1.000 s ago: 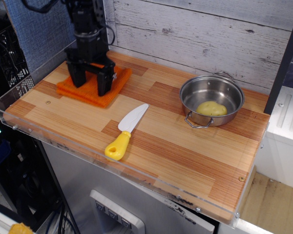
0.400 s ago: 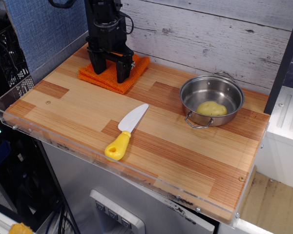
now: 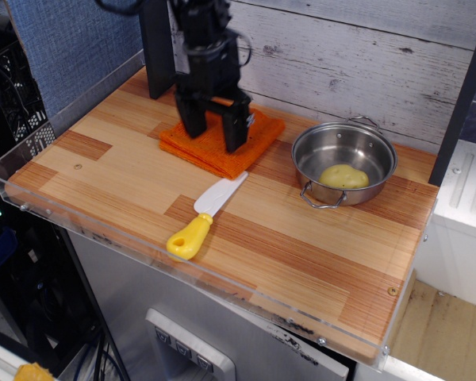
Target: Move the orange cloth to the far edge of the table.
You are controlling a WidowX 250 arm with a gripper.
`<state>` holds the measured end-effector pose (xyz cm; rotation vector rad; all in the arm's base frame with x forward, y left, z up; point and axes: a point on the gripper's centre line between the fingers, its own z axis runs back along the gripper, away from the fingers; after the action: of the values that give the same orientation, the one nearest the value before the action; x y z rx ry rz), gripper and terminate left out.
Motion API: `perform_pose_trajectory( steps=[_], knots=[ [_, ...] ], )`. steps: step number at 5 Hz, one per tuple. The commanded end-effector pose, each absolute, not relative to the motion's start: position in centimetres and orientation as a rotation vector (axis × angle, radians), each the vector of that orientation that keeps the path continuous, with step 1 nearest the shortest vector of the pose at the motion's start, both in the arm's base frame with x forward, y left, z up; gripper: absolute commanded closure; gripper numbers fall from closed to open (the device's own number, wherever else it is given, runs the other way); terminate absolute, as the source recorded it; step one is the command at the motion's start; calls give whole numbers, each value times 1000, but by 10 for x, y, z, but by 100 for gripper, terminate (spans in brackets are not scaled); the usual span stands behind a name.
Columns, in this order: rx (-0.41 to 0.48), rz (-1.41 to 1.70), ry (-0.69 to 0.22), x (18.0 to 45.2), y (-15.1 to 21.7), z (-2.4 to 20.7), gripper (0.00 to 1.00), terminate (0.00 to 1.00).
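Note:
The orange cloth (image 3: 254, 147) lies flat on the wooden table (image 3: 301, 246), near the back wall and just left of the steel pot. My gripper (image 3: 215, 131) stands upright over the cloth. Its two black fingers (image 3: 236, 131) are spread apart with their tips just above the cloth, and orange shows between them. The cloth's front corner touches the tip of the knife blade.
A steel pot (image 3: 371, 151) holding a yellow lump (image 3: 343, 176) stands right of the cloth. A knife with a yellow handle (image 3: 187, 236) and white blade lies in front of the cloth. A grey plank wall (image 3: 341, 55) backs the table; a clear rim (image 3: 103, 238) edges the front.
My gripper and the cloth have slid from the table's back left corner to the right along the back wall, now beside the pot. The knife has shifted slightly.

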<state>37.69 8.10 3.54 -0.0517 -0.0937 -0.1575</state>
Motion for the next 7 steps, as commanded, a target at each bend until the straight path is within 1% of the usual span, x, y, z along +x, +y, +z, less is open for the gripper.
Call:
perform_pose_trajectory(
  steps=[1,2,3,4,5,6,7],
  knots=[
    [-48,-56,-258,402,107,119,0,0],
    [-32,-36,-282,401,110,143,0,0],
    [-5,-30,-271,391,103,162,0,0],
    [24,-31,-247,371,94,182,0,0],
    [42,-26,-252,343,86,199,0,0],
    [56,-25,-237,318,75,195,0,0],
    [43,-29,-213,302,69,179,0,0]
  ],
)
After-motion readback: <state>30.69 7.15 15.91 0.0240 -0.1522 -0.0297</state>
